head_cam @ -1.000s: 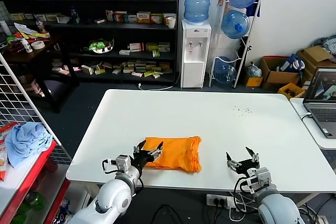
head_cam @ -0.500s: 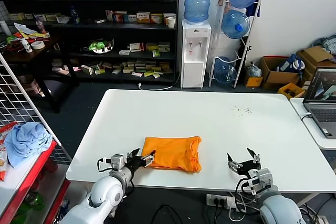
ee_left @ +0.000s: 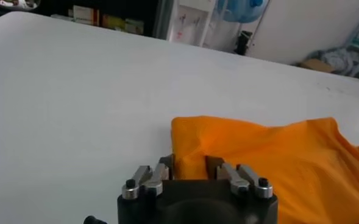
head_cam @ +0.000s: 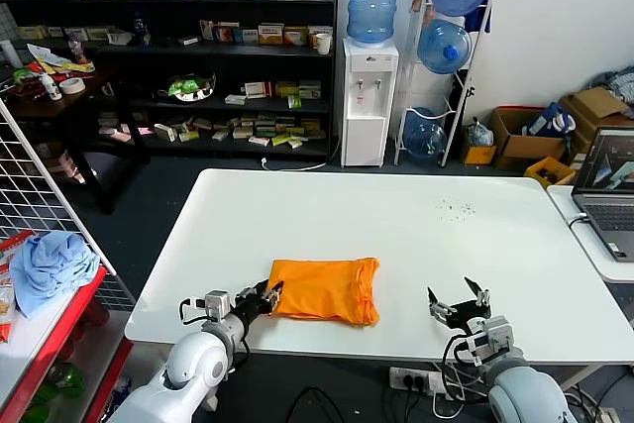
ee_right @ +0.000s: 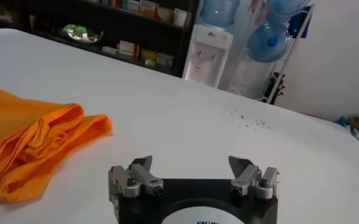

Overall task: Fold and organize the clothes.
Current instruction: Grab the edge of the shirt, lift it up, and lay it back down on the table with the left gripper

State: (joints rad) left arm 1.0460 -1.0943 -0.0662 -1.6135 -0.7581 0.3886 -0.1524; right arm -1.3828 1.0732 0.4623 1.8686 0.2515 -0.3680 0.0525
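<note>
At the T-shirt's [head_cam: 324, 290] near-left edge, left claw [ee_left: 190, 165] pinches.

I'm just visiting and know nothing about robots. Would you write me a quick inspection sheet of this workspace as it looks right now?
Surface: white table, a few dark specks toward its far right.
Job's things: orange T-shirt, folded, near the front edge.
Clutter: nothing seen on the table besides the specks.
Grippers: left gripper closing on the shirt's near left corner; right gripper open, apart from the shirt, over bare table.
Cables: power strip with plugs below the front edge.
Surroundings: stocked shelves, water dispenser, spare bottles, laptop on the right, light blue cloth on a rack to the left.
</note>
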